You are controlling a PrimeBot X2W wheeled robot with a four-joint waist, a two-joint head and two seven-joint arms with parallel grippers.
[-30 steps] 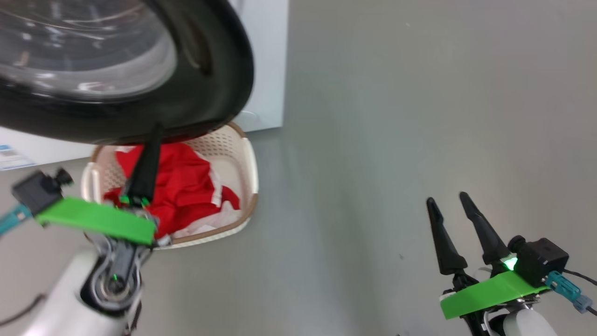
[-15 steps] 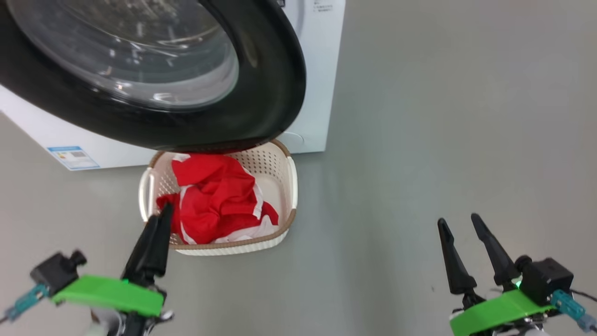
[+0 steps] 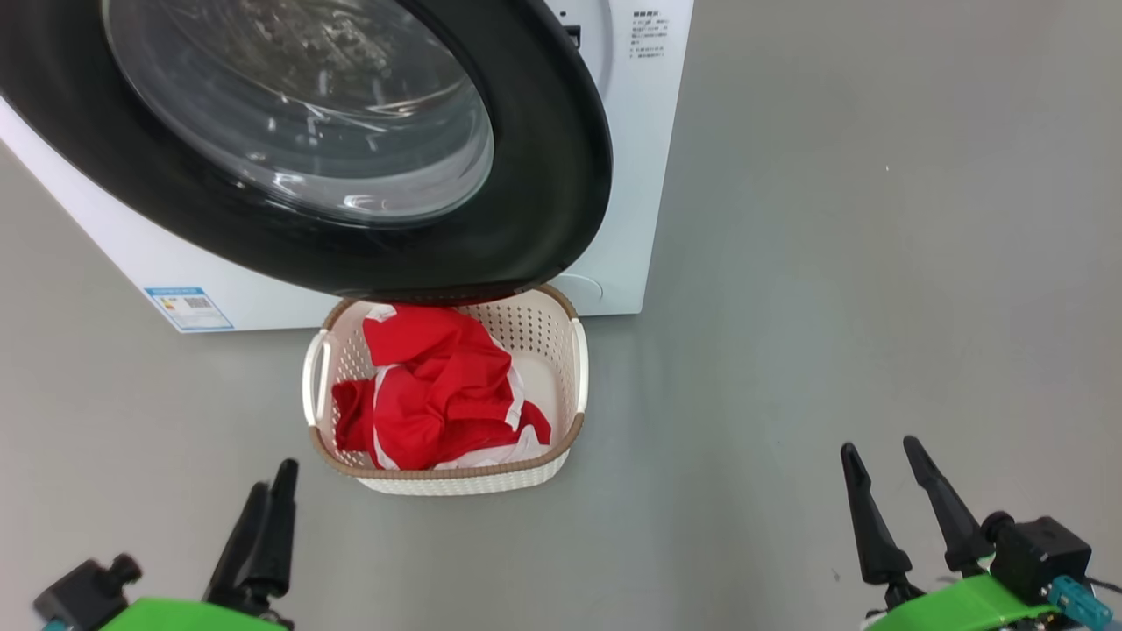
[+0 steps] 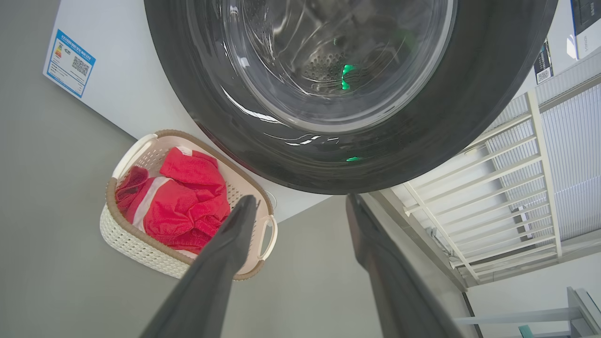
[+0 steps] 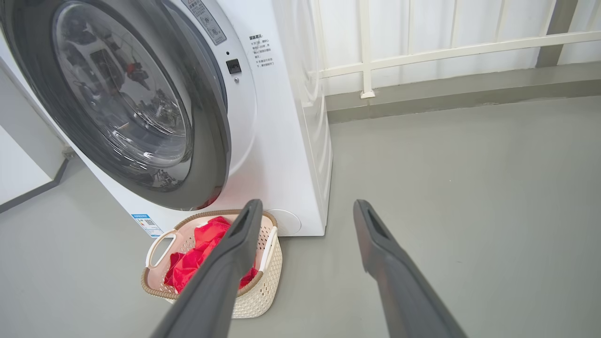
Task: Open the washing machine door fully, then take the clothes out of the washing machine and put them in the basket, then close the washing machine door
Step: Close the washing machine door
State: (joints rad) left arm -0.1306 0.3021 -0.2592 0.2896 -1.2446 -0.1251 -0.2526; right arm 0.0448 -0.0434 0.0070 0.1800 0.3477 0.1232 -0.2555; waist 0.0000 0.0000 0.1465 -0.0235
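The washing machine [image 3: 644,175] [image 5: 281,141] is a white box. Its round black-rimmed door [image 3: 543,175] [image 4: 493,94] [image 5: 213,141] stands swung out from the front and overhangs the far rim of the basket [image 3: 443,473] [image 4: 109,202] [image 5: 253,300]. Red clothes [image 3: 429,394] [image 4: 178,206] [image 5: 188,265] with white trim lie heaped in the basket on the floor. My left gripper [image 3: 273,478] [image 4: 300,198] hangs open and empty, near and left of the basket. My right gripper [image 3: 880,447] [image 5: 306,204] is open and empty, far off to the basket's right.
Grey floor [image 3: 833,263] spreads right of the machine and in front of the basket. A white railing [image 5: 422,47] [image 4: 516,188] runs along the wall behind the machine. A blue label [image 3: 188,307] marks the machine's lower left corner.
My left gripper has drawn back from above the clothes in the basket to the near left, and its fingers have parted. The head camera has shifted, bringing more of the machine into view.
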